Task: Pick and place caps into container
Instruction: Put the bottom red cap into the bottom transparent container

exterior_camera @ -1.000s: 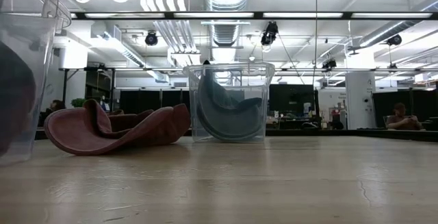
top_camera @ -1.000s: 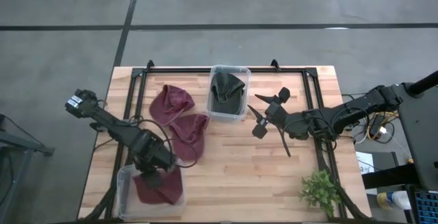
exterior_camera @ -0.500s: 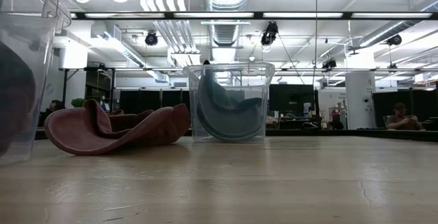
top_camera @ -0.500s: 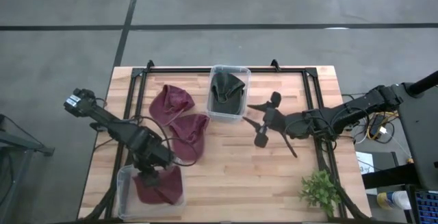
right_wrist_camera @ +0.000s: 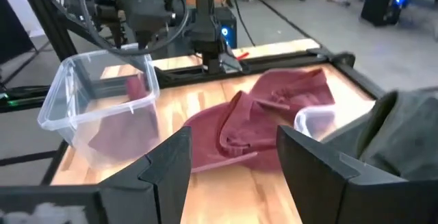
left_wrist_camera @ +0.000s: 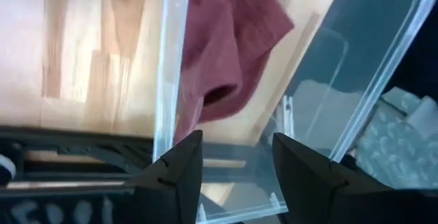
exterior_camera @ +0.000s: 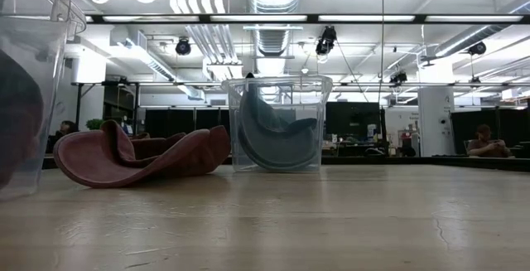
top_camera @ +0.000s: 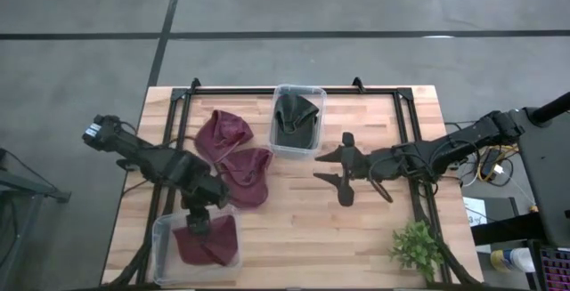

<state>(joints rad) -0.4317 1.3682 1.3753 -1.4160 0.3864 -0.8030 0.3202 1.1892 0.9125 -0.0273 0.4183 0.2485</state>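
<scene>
I take the clear container (top_camera: 297,120) at the far middle of the wooden table (top_camera: 374,229) as my landmark. It holds dark olive-green cap fabric (top_camera: 295,119) bunched inside; in the low view the same dark cloth curves against its front wall.

Just left of that container two maroon caps lie loose on the wood: one (top_camera: 223,133) beside it, the other (top_camera: 248,173) a little nearer the front edge, the two touching and overlapping. In the low view they read as one flattened red heap (exterior_camera: 141,157) left of the container.

A second clear tub (top_camera: 165,248) stands well apart from the landmark, at the table's near-left corner. A third maroon cap (top_camera: 210,241) sits in it, part of the cloth resting against the tub's right side. My left gripper (top_camera: 198,222) hangs directly over that tub; in the left wrist view its two fingers (left_wrist_camera: 179,172) are spread with nothing between them, the tub wall and the red cloth beyond them.

My right gripper (top_camera: 342,174) hovers above bare wood right of the landmark and slightly nearer the front edge. Its fingers (right_wrist_camera: 168,172) stand wide apart and empty in the right wrist view, facing the loose maroon caps and the far tub.

A small leafy plant (top_camera: 417,248) sits at the near-right corner, far from the container
</scene>
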